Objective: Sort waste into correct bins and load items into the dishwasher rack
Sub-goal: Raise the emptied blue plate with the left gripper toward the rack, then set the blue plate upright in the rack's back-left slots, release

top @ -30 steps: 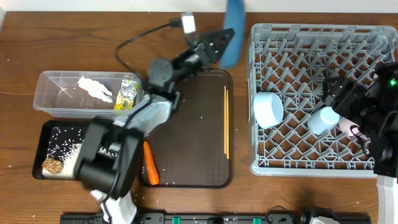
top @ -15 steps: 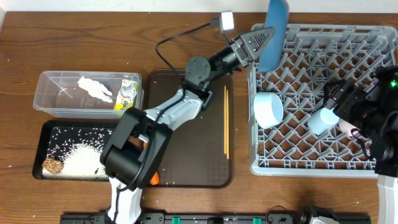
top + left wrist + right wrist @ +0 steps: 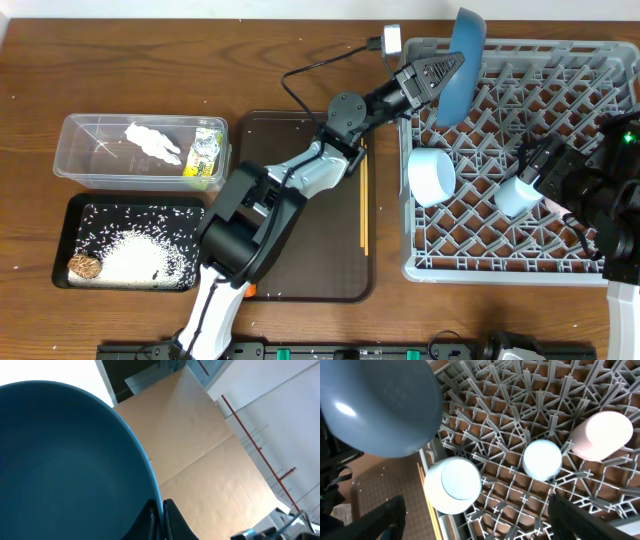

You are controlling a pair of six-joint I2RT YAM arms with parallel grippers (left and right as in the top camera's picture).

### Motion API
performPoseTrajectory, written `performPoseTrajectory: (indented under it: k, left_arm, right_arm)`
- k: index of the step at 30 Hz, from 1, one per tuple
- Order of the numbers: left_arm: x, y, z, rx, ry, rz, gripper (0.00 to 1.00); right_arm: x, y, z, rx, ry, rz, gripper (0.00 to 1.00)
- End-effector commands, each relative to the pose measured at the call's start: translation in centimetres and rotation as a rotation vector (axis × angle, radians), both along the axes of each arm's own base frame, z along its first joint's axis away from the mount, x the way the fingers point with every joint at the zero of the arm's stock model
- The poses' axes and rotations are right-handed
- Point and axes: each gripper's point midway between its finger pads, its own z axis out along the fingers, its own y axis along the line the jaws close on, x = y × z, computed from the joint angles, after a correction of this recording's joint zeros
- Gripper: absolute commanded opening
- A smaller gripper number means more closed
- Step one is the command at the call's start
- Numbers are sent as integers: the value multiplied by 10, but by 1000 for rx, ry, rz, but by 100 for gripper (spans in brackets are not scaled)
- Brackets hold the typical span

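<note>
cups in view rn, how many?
2. The light-blue cup and the pinkish cup sit side by side in the rack. No others visible, though the arms could hide some.

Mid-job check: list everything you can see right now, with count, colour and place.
rack: one, grey, right of table
plate: one, blue, held nearly on edge over rack's far-left corner
bowl: one, pale blue, in rack, left
light-blue cup: one, in rack
pinkish cup: one, in rack beside it
chopsticks: pair, wooden, on brown tray
brown tray: one, dark, centre
tub: one, clear, far left; holds white tissue, yellow-green wrapper
black tray: one, nearer than tub; holds white rice, brown lump
left gripper: shut on plate
right gripper: open, over cups
</note>
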Motion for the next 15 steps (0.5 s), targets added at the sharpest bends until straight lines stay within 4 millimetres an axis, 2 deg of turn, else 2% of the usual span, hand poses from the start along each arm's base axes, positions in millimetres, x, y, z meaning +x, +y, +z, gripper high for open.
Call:
performPoseTrajectory:
  k: [1,6,12,15]
  left_arm:
    - [10,1,5,-33,-3,21,6]
    - [16,-1,-11,-28,36,21,6]
    - [19,-2,-20,-13,55,23,7]
    - [23,-1,-24,0,70,27,17]
  right_arm:
    - [-1,-5,5,-9,-10,-28,84]
    - [-1,-5,5,-14,-10,-22,84]
    - [-1,-5,5,-15,-6,-20,84]
    - [-1,-5,4,-18,-5,-17,84]
